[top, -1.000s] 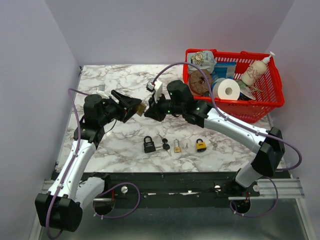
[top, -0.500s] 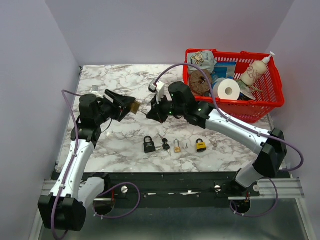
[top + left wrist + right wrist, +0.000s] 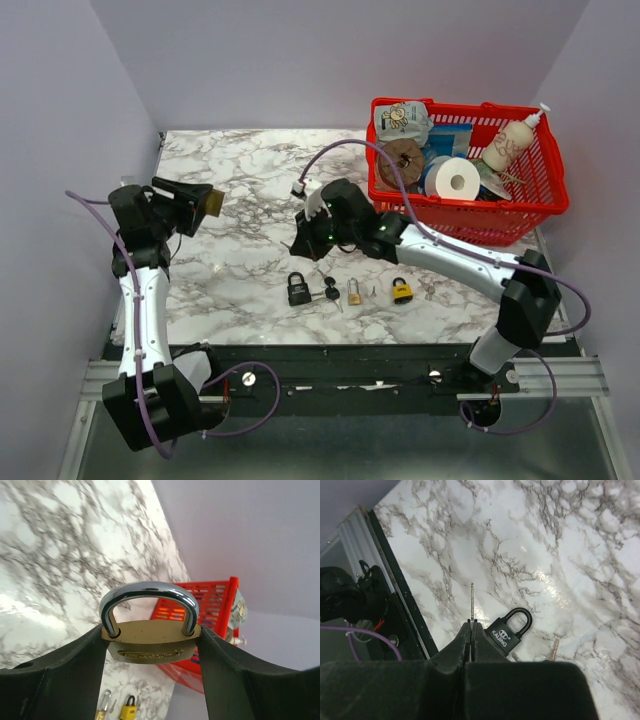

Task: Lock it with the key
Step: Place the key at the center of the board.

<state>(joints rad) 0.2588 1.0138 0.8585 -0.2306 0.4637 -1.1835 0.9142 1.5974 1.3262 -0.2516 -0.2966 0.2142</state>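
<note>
brass padlock (image 3: 150, 649) in left gripper (image 3: 151, 634), key (image 3: 472, 599) pinched in right gripper (image 3: 471, 625)

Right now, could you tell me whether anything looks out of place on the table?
Nothing is spilled or broken. Only oddity: the left hand holds the brass padlock out near the left edge of the table, well apart from the right hand pinching the thin key.
</note>
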